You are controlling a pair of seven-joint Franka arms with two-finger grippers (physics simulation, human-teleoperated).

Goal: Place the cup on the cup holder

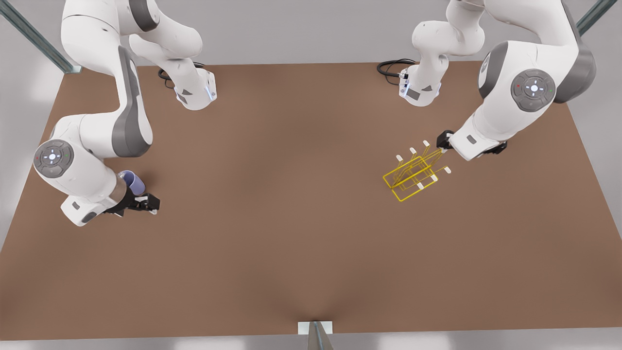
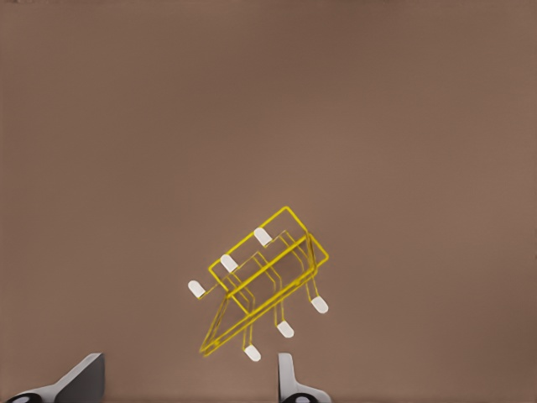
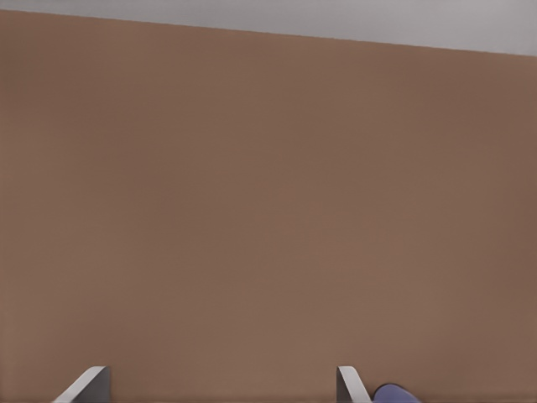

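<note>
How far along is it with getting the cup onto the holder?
Nothing is finished. The cup lies on the table, beside the open right gripper, ungrasped. The open left gripper hovers by the empty yellow holder. Grasping, carrying and hanging the cup all remain.

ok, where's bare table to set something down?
Bare: table middle between cup and cup holder, plus the strip along the front view's bottom edge. Crowded: right pincer beside cup, left pincer at cup holder.
</note>
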